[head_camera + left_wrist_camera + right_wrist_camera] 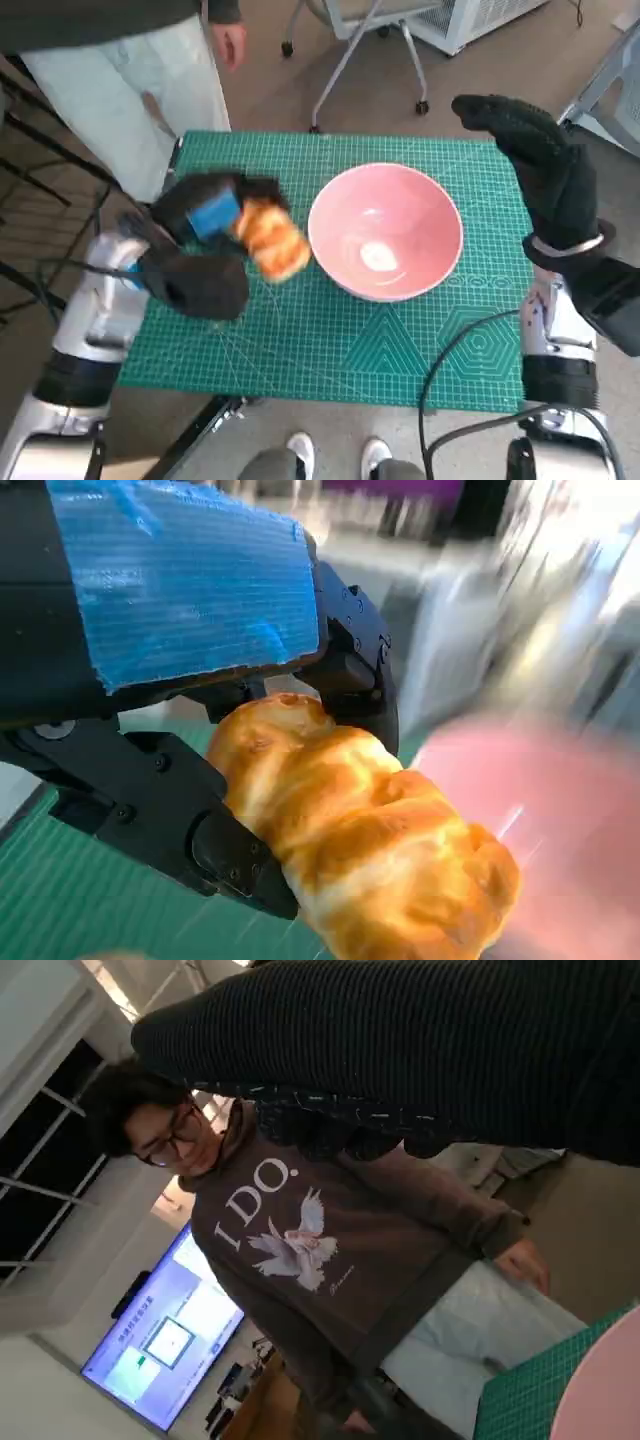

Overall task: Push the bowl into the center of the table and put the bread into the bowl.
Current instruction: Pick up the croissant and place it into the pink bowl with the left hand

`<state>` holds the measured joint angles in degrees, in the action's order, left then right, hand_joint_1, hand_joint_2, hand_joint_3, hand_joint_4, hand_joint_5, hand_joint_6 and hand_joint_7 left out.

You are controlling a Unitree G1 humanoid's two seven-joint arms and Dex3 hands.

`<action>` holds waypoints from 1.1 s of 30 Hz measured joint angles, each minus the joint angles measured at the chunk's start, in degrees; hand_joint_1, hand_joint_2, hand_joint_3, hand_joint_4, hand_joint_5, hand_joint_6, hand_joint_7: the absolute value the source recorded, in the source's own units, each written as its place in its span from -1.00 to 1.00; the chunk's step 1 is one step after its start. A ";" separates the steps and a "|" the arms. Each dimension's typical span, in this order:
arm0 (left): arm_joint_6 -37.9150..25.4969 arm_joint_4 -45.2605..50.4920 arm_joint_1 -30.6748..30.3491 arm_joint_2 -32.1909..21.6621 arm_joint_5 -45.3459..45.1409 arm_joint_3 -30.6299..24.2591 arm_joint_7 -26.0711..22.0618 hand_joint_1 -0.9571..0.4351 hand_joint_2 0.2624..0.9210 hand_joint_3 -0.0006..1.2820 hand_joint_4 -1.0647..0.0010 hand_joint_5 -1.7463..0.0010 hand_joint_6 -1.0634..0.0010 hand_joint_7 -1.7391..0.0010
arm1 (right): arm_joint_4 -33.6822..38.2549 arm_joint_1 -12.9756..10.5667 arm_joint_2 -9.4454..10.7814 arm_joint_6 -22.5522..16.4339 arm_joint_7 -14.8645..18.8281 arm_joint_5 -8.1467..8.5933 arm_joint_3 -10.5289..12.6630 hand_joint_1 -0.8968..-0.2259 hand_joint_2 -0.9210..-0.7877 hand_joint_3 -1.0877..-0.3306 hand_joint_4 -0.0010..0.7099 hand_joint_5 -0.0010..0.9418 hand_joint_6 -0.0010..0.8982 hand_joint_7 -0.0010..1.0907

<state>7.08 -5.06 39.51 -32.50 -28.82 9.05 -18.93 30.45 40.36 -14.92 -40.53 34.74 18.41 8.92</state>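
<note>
A pink bowl (pixel 385 231) stands near the middle of the green mat (pixel 330 340); its blurred rim (pixel 560 810) shows in the left wrist view and its edge (pixel 605 1390) in the right wrist view. My left hand (pixel 205 215) grips a golden bread roll (pixel 271 238) just left of the bowl, lifted off the mat. In the left wrist view the roll (pixel 370 840) sits between the black fingers (pixel 200 820). My right hand (pixel 535 160) hovers raised beside the bowl's right side, at the mat's far right corner, holding nothing, fingers extended.
A person (pixel 130 70) stands at the table's far left corner, also seen in the right wrist view as a person in a brown sweatshirt (pixel 330 1250). An office chair base (pixel 360 50) is beyond the table. Cables (pixel 450 380) run over the mat's near right.
</note>
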 measured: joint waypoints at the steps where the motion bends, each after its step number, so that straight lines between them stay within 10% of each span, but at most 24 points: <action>1: -0.05 0.21 1.32 0.37 -0.11 -0.10 0.50 0.38 0.95 -0.99 -0.58 -0.09 -0.29 -0.32 | -0.01 0.05 0.07 0.01 0.01 0.00 -0.02 -0.37 -1.00 -0.07 -0.61 -1.00 -1.00 -0.19; 33: 4.17 -32.14 22.80 18.79 -5.45 14.21 5.60 0.38 1.00 -0.92 -0.33 -0.33 -0.23 -0.29 | -0.98 -0.96 -0.58 0.12 0.18 1.55 0.90 -0.38 -1.00 -0.02 -0.59 -0.99 -0.99 -0.17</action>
<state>11.25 -37.21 62.31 -13.71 -34.27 23.26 -13.33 29.47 39.40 -15.50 -40.41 34.91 19.96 9.82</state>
